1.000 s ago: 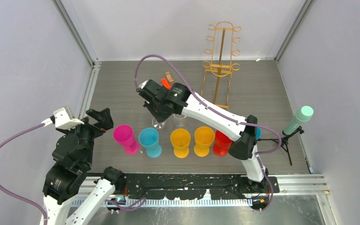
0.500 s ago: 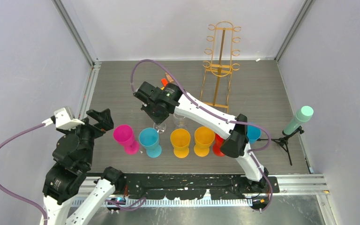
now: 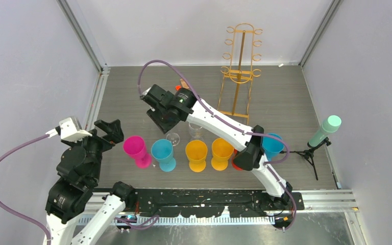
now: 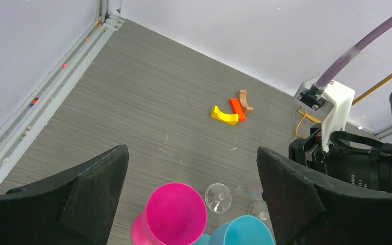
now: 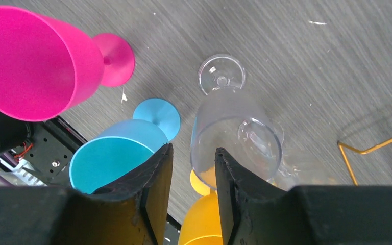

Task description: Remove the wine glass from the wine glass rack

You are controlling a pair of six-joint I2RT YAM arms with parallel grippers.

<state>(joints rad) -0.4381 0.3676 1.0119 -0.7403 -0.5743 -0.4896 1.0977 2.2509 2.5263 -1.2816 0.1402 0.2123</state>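
Wine glass (image 3: 172, 138) is off the rack (image 3: 240, 71). It stands upright on the table (image 3: 127, 97), just behind the cup row, at 12 o'clock of the blue cup (image 3: 163, 154). A second clear glass (image 3: 196, 130) is just beside it at 2 o'clock. That looks like the drop spot, so the task is probably near done.

Right gripper (image 5: 194, 150): jaws part-open and nothing clamped. It sits above the glass, at about 11 o'clock of it in the top view, with its fingertips still at the bowl's rim, one on each side of the glass wall.

Left gripper (image 4: 192, 153): jaws wide apart and empty. It is parked at 8 o'clock of the table, out of the way and not needed here.

The rack is at 1 o'clock on the far side. Its hooks look bare, but with thin wire and clear glass I can't be fully sure.

Hard to see:
- The glass stem barely shows from the top.
- In the right wrist view the two clear glasses overlap, so which foot belongs to which is unclear.
- The red cup (image 3: 236, 162) is mostly hidden behind the right arm.
- The rack is cut off to a corner in both wrist views.
- The left wrist view catches the glasses only at its bottom edge.
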